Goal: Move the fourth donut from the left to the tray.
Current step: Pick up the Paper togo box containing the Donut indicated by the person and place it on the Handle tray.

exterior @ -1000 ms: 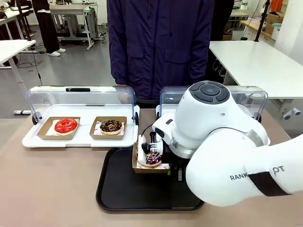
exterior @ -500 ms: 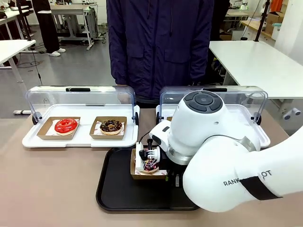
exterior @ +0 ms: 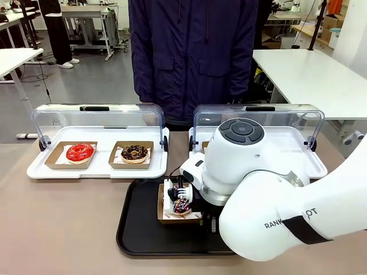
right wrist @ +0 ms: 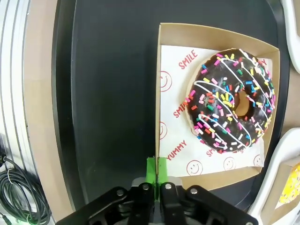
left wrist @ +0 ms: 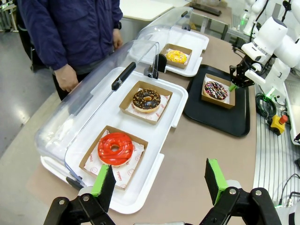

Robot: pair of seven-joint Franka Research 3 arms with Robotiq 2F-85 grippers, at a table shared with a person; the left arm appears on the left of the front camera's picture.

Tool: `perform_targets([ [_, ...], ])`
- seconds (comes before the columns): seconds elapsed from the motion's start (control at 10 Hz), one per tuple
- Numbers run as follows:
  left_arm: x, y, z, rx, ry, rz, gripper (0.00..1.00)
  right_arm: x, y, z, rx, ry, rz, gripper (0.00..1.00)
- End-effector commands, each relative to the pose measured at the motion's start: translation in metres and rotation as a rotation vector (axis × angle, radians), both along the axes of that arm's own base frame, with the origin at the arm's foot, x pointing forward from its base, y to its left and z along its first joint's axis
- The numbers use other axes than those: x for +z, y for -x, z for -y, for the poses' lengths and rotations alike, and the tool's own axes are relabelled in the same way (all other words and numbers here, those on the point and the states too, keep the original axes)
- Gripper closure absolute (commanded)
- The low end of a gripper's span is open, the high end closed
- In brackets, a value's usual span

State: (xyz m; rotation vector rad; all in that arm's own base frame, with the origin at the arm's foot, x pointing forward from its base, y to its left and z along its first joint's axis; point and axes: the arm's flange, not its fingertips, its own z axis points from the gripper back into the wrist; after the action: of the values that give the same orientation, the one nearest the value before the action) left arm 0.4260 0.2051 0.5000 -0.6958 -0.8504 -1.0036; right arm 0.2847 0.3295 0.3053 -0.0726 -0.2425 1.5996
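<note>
Lower now than a second ago, the right gripper (right wrist: 156, 180) pinches the cardboard holder's (right wrist: 158, 93) wall at 6 o'clock – its donut (right wrist: 229, 101) on the glossy black tray (right wrist: 108, 93). Left gripper (left wrist: 159, 183) spread; arm (exterior: 269, 195) hides the tray's right.

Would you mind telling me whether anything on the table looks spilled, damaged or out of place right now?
Nothing stands out. The sprinkled donut sits intact in its cardboard holder over the black tray, with the right gripper pinching the holder's wall. The other donuts lie neatly in their holders on the white display trays.
</note>
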Motion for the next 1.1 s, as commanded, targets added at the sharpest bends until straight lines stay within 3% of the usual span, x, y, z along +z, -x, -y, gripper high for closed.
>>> perform_targets([
  [0.0,0.002,0.002,0.001,-0.006,-0.005,-0.003,0.0,-0.006,0.019,0.017,-0.012,-0.019,-0.004,0.98],
  [0.1,0.002,0.002,0.001,-0.006,-0.005,-0.003,0.0,-0.004,0.018,0.017,-0.017,-0.032,-0.019,0.98],
  [0.2,0.002,0.002,0.001,-0.006,-0.005,-0.003,0.0,-0.004,0.018,0.017,-0.009,-0.014,-0.007,0.41],
  [0.3,0.002,0.002,0.001,-0.006,-0.005,-0.003,0.0,0.001,0.018,0.019,-0.014,-0.015,-0.006,0.41],
  [0.4,0.002,0.002,0.001,-0.006,-0.005,-0.003,0.0,0.008,0.02,0.02,-0.017,-0.021,-0.003,0.0],
  [0.5,0.002,0.002,0.001,-0.006,-0.005,-0.003,0.0,0.016,0.023,0.021,-0.015,-0.028,0.007,0.4],
  [0.6,0.002,0.002,0.001,-0.006,-0.005,-0.003,0.0,0.025,0.027,0.022,-0.019,-0.031,0.029,0.0],
  [1.0,0.002,0.002,0.001,-0.006,-0.005,-0.003,0.0,0.063,0.041,0.026,-0.002,-0.043,0.065,0.0],
])
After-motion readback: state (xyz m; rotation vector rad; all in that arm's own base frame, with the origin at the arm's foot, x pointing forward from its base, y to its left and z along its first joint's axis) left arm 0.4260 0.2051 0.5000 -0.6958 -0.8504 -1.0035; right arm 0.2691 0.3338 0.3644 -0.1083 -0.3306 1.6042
